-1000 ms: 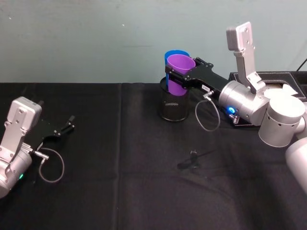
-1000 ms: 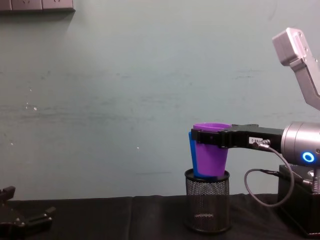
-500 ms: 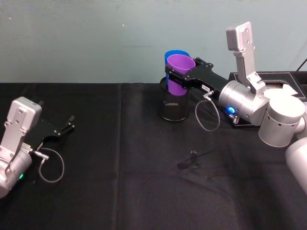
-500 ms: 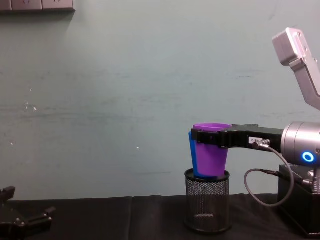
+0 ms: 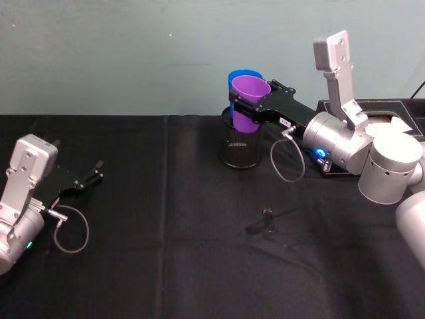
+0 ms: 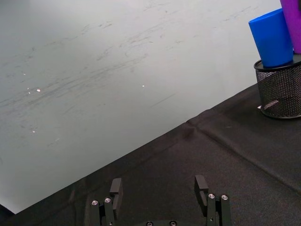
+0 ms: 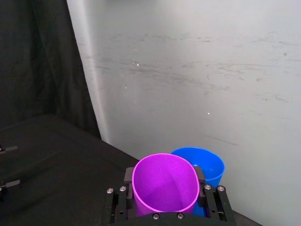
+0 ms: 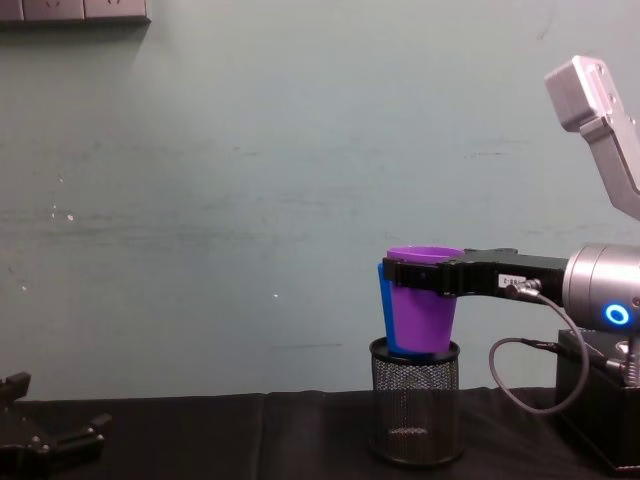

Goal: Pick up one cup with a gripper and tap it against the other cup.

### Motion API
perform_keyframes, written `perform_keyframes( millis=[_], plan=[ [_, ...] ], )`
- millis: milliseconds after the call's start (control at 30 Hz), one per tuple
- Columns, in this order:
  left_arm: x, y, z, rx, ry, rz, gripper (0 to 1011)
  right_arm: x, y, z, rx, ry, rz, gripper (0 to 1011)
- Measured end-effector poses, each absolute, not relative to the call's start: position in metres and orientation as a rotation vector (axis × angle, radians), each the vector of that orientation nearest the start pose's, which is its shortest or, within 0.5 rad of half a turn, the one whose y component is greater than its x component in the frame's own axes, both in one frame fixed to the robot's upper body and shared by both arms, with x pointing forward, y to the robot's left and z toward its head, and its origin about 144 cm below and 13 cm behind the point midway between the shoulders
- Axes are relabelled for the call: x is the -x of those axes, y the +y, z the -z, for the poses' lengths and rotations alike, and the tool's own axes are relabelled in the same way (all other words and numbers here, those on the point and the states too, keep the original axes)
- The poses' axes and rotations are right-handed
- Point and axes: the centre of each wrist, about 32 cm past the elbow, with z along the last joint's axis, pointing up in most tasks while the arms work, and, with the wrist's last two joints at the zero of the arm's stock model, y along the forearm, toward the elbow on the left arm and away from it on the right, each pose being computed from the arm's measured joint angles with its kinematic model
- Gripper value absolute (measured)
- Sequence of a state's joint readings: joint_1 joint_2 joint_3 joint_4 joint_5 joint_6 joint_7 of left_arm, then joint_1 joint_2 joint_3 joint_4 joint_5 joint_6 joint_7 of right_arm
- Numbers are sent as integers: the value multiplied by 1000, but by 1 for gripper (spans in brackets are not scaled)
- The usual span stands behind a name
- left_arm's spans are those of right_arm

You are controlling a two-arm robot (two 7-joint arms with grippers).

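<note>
While the right claw (image 7: 164, 196) clamps the purple cup (image 8: 422, 315) at the mouth of the mesh holder (image 5: 240, 149), at the tabletop's (image 5: 166, 219) 12 o'clock, the blue cup (image 6: 271, 40) stands in that holder, against its 11 o'clock side. The left claw (image 6: 160, 188) lies wide open, empty, at 9 to 10 o'clock.

The purple cup (image 8: 422, 315), upright and lifted, is clamped near its rim between the fingers (image 7: 128, 181) of the right gripper (image 5: 252, 105), right against the blue cup (image 6: 270, 35) standing in the mesh holder (image 5: 240, 149).
</note>
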State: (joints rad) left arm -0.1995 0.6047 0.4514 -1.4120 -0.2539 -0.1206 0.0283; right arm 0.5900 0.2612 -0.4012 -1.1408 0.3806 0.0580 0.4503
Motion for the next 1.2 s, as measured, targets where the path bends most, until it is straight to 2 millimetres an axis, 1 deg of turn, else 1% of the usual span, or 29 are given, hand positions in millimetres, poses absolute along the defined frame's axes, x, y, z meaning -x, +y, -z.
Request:
perform_keyframes(
  millis=[1200],
  plan=[
    [-489,310,-1140,-304,-285,-1248,1000,-605,-227,-1221,40,-29,885,734]
  ],
)
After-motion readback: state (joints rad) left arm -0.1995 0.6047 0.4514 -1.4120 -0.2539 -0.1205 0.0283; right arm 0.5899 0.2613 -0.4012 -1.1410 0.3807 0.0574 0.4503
